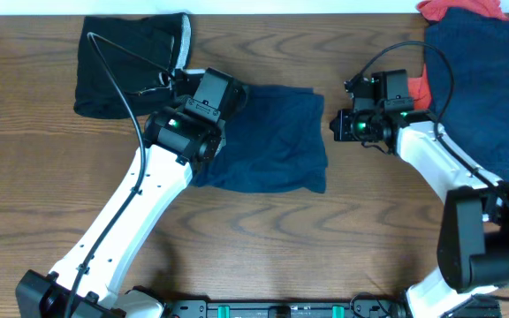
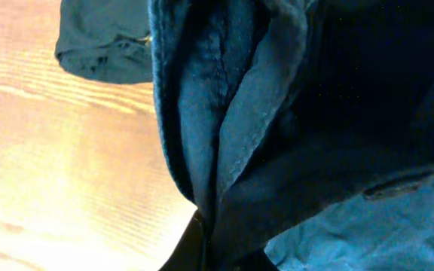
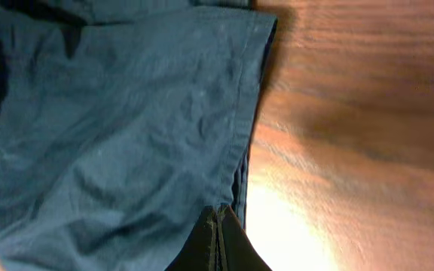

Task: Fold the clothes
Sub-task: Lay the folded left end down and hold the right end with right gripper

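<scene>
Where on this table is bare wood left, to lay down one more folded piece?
Free: in front of the shorts, between left arm and right arm; the strip between black piece and pile; the wood left of the left arm. Crowded: the middle and the pile's corner.

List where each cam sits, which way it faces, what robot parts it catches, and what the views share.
Overhead: above the table, facing straight down; shows left arm, right arm, shorts, black piece, pile.
Left wrist: on the left arm, facing along the shut left gripper into bunched shorts.
Right wrist: on the right arm, facing along the shut right gripper at the shorts' hem, bare table beside.
Shared: all three see the shorts.
</scene>
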### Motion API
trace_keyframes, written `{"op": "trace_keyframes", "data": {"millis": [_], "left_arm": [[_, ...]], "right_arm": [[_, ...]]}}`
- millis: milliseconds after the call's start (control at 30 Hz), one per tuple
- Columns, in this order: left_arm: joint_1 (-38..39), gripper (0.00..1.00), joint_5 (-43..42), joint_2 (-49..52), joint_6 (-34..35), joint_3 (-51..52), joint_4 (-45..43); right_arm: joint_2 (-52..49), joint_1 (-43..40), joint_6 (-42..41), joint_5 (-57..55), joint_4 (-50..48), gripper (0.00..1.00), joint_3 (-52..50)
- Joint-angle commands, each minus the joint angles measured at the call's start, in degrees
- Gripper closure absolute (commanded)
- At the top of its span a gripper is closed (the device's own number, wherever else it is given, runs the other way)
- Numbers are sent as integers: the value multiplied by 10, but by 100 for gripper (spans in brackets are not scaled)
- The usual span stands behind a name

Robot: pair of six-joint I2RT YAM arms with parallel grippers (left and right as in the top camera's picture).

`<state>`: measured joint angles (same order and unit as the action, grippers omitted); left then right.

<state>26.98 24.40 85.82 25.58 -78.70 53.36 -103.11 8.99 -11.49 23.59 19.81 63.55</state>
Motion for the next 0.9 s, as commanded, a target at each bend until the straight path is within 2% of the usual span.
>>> {"op": "trace_keyframes", "data": {"millis": [0,233,600,867], "left_arm": [[-12,94,21,-2,28,-14,10],[-34,94,21,-2,33,-14,19],[-38,94,21,16,33,-14,16],[-38,94,20,43,32,-14,10]], "right_arm": [[-39,14,-3,14,-15,99,-2],[-108,16,-1,83,-70,99,-2],[-111,21,35,144,-98,99,-2],[-133,25,58,144,-90,99,-2]]}}
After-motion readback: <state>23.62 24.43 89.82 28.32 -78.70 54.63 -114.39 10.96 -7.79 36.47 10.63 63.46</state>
